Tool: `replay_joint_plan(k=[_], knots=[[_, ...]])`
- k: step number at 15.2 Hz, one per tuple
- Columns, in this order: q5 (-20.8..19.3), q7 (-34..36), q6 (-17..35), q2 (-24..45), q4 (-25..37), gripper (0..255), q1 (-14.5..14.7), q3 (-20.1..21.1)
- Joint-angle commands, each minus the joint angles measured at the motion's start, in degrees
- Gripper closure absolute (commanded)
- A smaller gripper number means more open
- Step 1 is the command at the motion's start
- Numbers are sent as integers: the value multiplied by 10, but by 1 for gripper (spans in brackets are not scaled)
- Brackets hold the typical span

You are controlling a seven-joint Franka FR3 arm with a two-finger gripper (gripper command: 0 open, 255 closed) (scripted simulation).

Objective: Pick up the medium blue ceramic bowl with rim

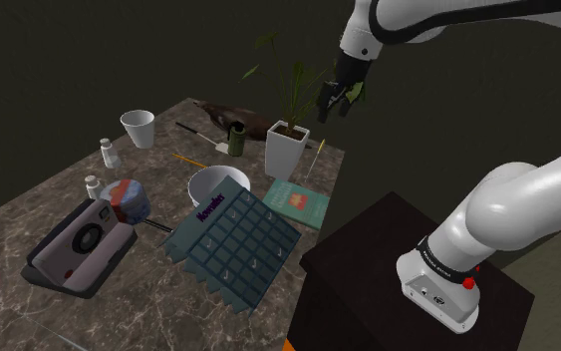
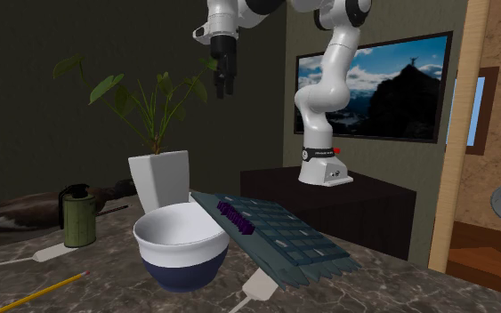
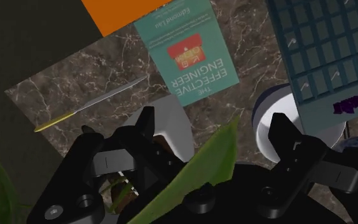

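The bowl (image 1: 211, 183) has a white inside and a dark blue outside and stands upright on the marble table (image 1: 29, 224). In the second exterior view the bowl (image 2: 181, 246) is close by, with a dark teal gridded board (image 2: 278, 235) leaning over its rim. My gripper (image 1: 338, 100) hangs open high above the table, over the potted plant (image 1: 286, 148) and well off from the bowl. In the wrist view the gripper (image 3: 213, 122) holds nothing. Below it, the bowl (image 3: 264, 112) peeks out from under the board (image 3: 323, 51), and a green leaf (image 3: 196, 173) crosses in front of the hand.
A teal book (image 1: 296, 204) lies by the white plant pot. Also on the table are a camera (image 1: 79, 244), a blue and red ball (image 1: 127, 199), a white cup (image 1: 139, 128), a green can (image 2: 79, 219) and a pencil (image 2: 39, 292). The dark stand (image 1: 408, 289) borders the table.
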Motion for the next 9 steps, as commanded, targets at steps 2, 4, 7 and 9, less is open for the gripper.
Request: replay_joint_plan(k=[2,4,7,9], knots=[[12,-5,62,50,-7,0,7,7],[19,-8,99,87,-3,0,12,12],[29,-13,151,146,10,0,20,20],[34,-16,183,187,22,0,25,25]])
